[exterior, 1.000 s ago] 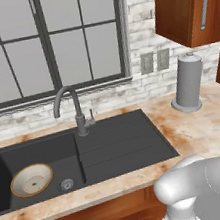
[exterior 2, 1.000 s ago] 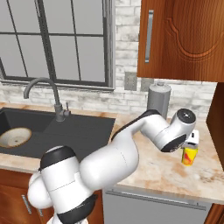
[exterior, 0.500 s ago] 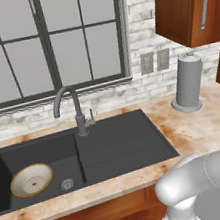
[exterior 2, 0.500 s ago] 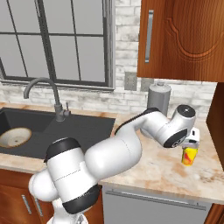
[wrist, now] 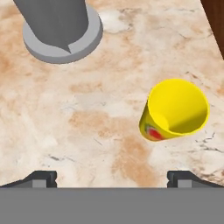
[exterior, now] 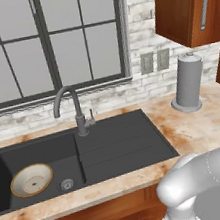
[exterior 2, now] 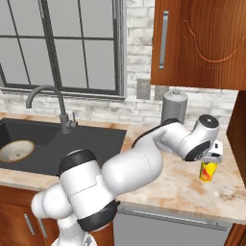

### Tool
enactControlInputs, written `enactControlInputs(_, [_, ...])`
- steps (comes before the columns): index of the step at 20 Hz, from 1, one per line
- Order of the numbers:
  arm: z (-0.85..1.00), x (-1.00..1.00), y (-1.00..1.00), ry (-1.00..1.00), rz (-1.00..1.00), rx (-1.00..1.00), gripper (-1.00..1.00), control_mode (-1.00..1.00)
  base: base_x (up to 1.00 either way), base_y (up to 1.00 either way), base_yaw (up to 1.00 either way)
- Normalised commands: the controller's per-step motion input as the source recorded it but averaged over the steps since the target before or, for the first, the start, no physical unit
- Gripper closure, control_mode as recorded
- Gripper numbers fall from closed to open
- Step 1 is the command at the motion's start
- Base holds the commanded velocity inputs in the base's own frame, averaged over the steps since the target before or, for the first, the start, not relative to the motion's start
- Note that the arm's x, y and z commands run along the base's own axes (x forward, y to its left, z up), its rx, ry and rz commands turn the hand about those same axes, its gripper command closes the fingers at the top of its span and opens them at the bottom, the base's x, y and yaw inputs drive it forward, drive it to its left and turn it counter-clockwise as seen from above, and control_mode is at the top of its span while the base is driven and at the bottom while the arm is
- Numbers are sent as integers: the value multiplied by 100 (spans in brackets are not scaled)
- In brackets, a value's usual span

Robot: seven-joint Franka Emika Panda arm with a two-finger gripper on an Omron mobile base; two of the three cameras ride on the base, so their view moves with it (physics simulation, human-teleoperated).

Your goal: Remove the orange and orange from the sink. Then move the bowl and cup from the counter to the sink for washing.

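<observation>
The yellow cup point(wrist: 175, 109) with its red mark stands upright on the beige counter point(wrist: 78, 122), ahead of my gripper point(wrist: 111, 179) and right of its centre line. The fingertips point(wrist: 41, 177) are spread wide and open, with nothing between them. From the right base view the gripper point(exterior 2: 214, 157) hangs just above the cup point(exterior 2: 208, 170) near the counter's right end. The cream bowl point(exterior: 31, 179) lies in the left basin of the black sink point(exterior: 123, 145), also seen as the bowl point(exterior 2: 17, 150). The oranges are out of view.
A grey paper-towel holder point(exterior 2: 174, 106) stands on its round base point(wrist: 61, 26) just behind the cup. The dark curved faucet point(exterior: 71, 108) rises behind the basin. A wooden wall cabinet point(exterior 2: 202, 43) hangs above the counter's right end.
The arm has bent and the hand has shifted slightly over the cup. The jaws stay open. Cup and bowl have not moved.
</observation>
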Motion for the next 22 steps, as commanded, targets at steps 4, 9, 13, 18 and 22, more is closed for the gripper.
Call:
enactControlInputs(4, [-6,4,-6,0,0,0,-100,-100,0,0,0])
enactControlInputs(9, [-5,5,0,0,0,0,-100,-100,0,0,0])
enactControlInputs(13, [-8,6,0,1,0,0,-100,-100,0,0,0])
enactControlInputs(18, [-12,8,5,2,0,0,-100,-100,0,0,0])
enactControlInputs(22, [-13,11,2,2,0,0,-100,-100,0,0,0])
